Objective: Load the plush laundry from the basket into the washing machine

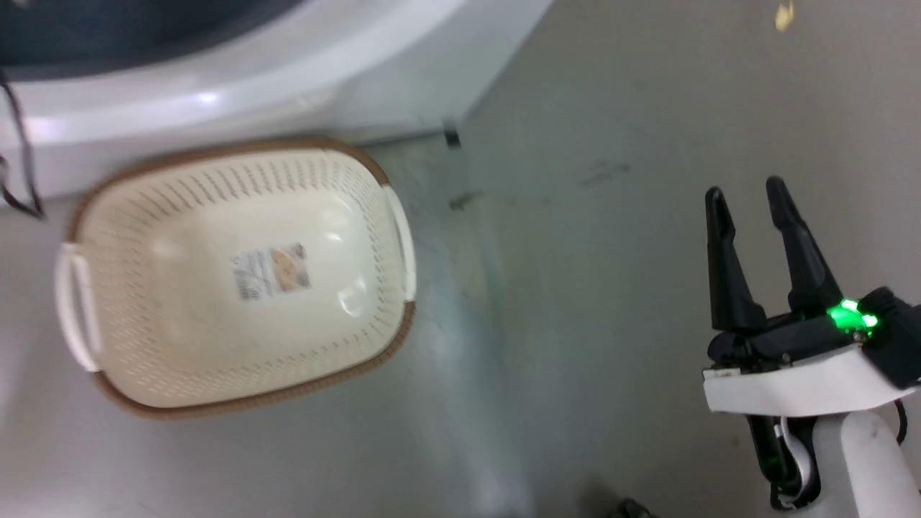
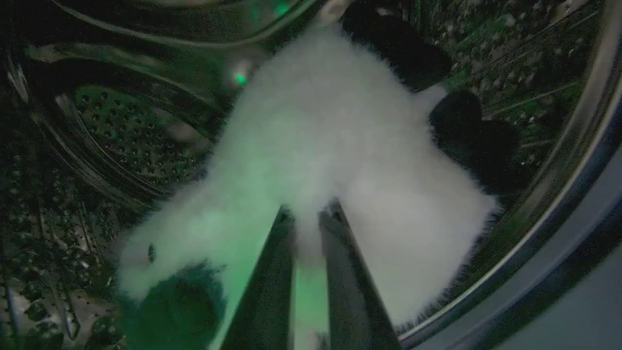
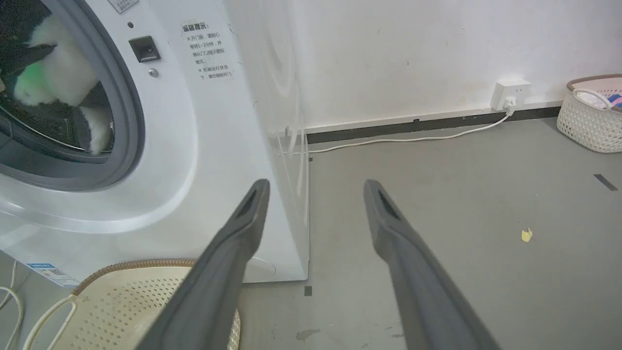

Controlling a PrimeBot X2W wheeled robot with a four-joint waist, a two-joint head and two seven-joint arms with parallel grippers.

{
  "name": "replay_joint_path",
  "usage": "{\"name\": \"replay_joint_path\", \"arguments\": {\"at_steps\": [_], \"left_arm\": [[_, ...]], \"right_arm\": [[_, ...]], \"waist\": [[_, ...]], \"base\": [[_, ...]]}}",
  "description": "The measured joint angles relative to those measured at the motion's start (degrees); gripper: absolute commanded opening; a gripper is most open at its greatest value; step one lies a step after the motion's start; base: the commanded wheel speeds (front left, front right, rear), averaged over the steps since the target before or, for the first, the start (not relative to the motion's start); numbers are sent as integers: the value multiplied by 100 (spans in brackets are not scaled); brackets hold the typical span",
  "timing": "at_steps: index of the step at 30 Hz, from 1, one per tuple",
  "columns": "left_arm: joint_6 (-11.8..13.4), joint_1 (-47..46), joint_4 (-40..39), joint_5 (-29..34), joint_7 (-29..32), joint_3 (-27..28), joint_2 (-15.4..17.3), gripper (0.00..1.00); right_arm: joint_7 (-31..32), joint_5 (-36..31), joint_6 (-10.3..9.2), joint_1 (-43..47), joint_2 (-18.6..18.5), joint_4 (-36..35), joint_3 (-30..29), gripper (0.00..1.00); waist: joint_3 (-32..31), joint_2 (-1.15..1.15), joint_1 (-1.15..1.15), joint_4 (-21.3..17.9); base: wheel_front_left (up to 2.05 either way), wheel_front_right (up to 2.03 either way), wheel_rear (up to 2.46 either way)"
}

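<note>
Pinching white fur mid-body, your left gripper [image 2: 310,214] held the plush laundry [image 2: 340,136], seemingly light and squashy, while your right gripper [image 1: 745,191] stood spread.

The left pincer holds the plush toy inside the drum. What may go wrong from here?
1. The left pincer is shut on the plush toy, in its long fur; when it opens, fur may stay caught and drag the toy back out.
2. Part of the toy is near the grey door seal, so it might slip out of the drum.
</note>
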Motion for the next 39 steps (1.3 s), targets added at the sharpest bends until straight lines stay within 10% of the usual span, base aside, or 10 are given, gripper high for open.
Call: {"name": "replay_joint_path", "arguments": {"at_steps": [18, 20, 35, 38, 39], "left_arm": [[-400, -1630, 2497, 292, 354, -602, -176, 2], [-399, -1629, 2624, 256, 177, -611, -248, 100], [-143, 237, 3044, -567, -1869, -296, -1417, 100], [4, 1043, 2484, -709, -1930, -122, -1590, 100], [441, 2314, 1101, -758, -1937, 271, -1809, 100]], "right_arm": [[0, 222, 0, -165, 0, -68, 29, 100], [0, 204, 0, -179, 1, -67, 2, 100], [1, -678, 1, -127, -1, 118, -282, 100], [0, -844, 1, 36, 0, 210, -278, 100], [1, -969, 1, 316, -1, 326, -308, 100]], "waist": [[807, 0, -1, -477], [751, 0, -1, -438], [-658, 0, -2, 181], [-1100, 0, -3, 344], [-1677, 0, -4, 586]], "base": [[0, 0, 0], [0, 0, 0], [0, 0, 0], [0, 0, 0], [0, 0, 0]]}}
